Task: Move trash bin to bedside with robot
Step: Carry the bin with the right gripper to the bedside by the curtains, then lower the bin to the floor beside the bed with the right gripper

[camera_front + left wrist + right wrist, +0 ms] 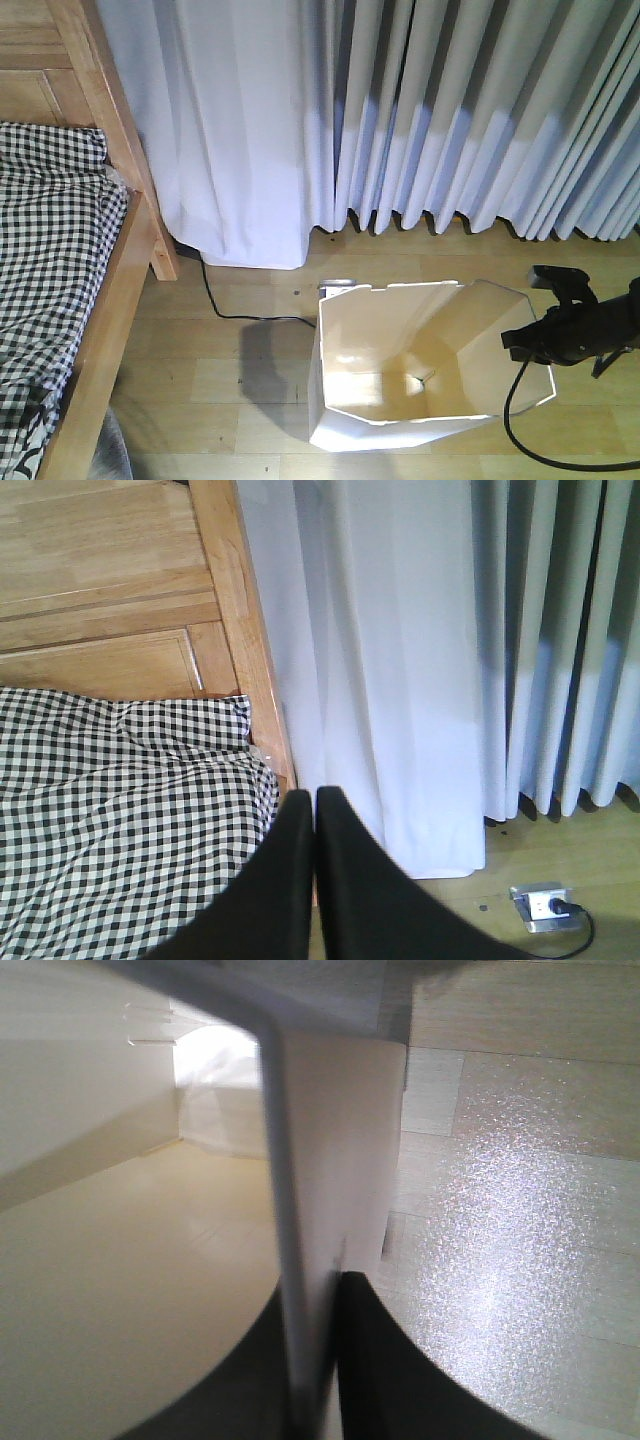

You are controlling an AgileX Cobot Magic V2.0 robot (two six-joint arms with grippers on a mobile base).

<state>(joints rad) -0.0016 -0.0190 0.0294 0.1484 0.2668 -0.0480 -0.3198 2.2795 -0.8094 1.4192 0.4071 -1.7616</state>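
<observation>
Plastic of the trash bin (335, 1140) fills the right wrist view. The right pincer (318, 1285) is pinching the bin's thin white wall just under the rim, with one black finger inside against the cream interior and the other outside over the pale wood floor (520, 1210).

In the front view the same hold shows at the bin's right-hand edge, where the right pincer (528, 342) on its slim black arm (590, 322) meets the rim. A black cable (512, 415) loops down from the arm past the bin's side. The trash bin (400, 330) stands on the floor (200, 400) with its faceted mouth open to the camera and casts a shadow to its left. A stretch of floor separates it from the bed (100, 330), so the two are apart, not touching. The bed's light wooden frame runs along the left of the view and carries black-and-white checked bedding (50, 260).

Just behind the bin's rear left corner a small floor socket (338, 286) is set in the boards. A thin black cord (212, 295) runs from it toward the bed's leg.

The left pincer (313, 798) is pressed together with nothing between its fingers, and points nearly level towards the bed and the curtain. Farthest back, pale pleated curtains (450, 110) hang to the floor.
</observation>
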